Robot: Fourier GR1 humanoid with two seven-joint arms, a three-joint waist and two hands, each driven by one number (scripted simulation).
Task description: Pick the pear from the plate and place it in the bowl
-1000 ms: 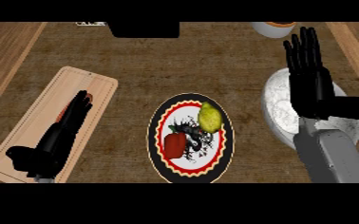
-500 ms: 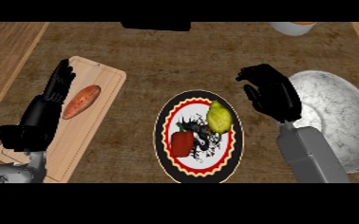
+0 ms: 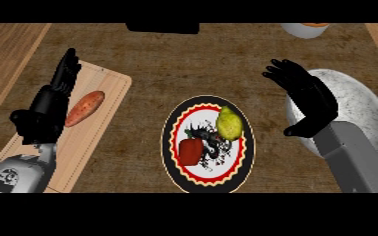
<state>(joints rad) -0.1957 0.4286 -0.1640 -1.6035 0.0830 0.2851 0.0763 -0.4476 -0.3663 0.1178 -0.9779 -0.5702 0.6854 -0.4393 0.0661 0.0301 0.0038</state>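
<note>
Since the earlier frame, the black right hand (image 3: pixel 308 100) had been opened out from a curled pose, and was held with its fingers spread and straight above the left edge of the grey speckled stone-like bowl (image 3: pixel 345 95), holding nothing. It stood to the right of the round plate with a red-and-yellow scalloped border and black rim (image 3: pixel 174 130), apart from it. The yellow-green, smooth-skinned pear (image 3: pixel 229 122) was left lying on the plate's upper right part, beside a glossy red pepper-like vegetable (image 3: pixel 190 151) at the lower left. The pear was therefore judged not yet grasped; the opened fingers suggested that a reach toward it was being prepared.

The black left hand (image 3: pixel 49 105) was seen resting open, fingers up, over the pale wooden cutting board (image 3: pixel 103 115) at the view's left, next to an elongated orange sweet potato (image 3: pixel 84 108) lying on it. The brown, wood-grained counter (image 3: pixel 184 65) was matte. The pear's rounded, tapering shape was judged liable to roll if it were nudged rather than enclosed.
</note>
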